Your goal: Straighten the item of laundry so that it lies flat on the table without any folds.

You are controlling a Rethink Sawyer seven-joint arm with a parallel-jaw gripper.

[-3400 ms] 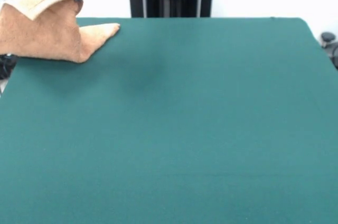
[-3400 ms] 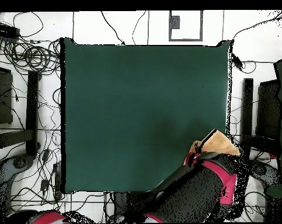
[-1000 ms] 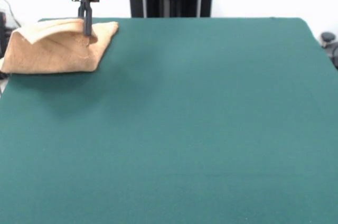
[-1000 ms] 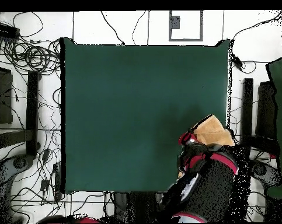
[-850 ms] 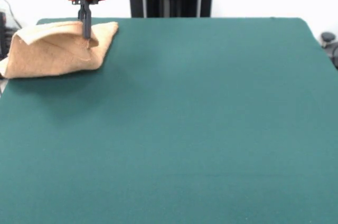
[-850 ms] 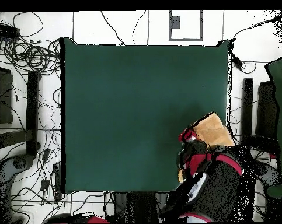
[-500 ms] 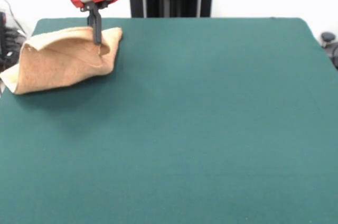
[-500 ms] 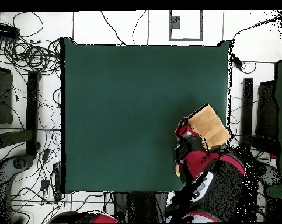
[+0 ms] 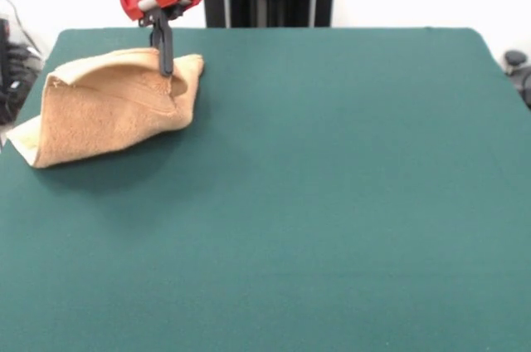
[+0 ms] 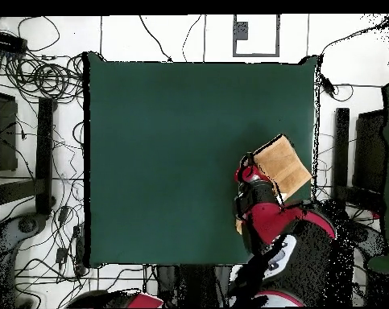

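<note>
The golden-tan towel [image 9: 108, 115], the item of laundry, lies folded over itself at the far left of the green table [image 9: 332, 186]. One corner is lifted, and my gripper [image 9: 166, 66] is shut on that raised edge. From above, the towel [image 10: 284, 167] shows as a tan slanted patch near the table's right edge [image 10: 313, 121], with the gripper [image 10: 254, 171] at its left corner. The towel's lower left corner [image 9: 21, 144] reaches the table's side edge.
Cables and stands [image 10: 36, 121] crowd the floor around the table. A dark object [image 9: 516, 66] sits off the table's right side. My red and black arm [image 10: 282, 233] covers the table's near right corner in the overhead view.
My gripper has dragged the towel's held corner inward, away from the table's side edge, and the folded towel has slid along with it onto the table.
</note>
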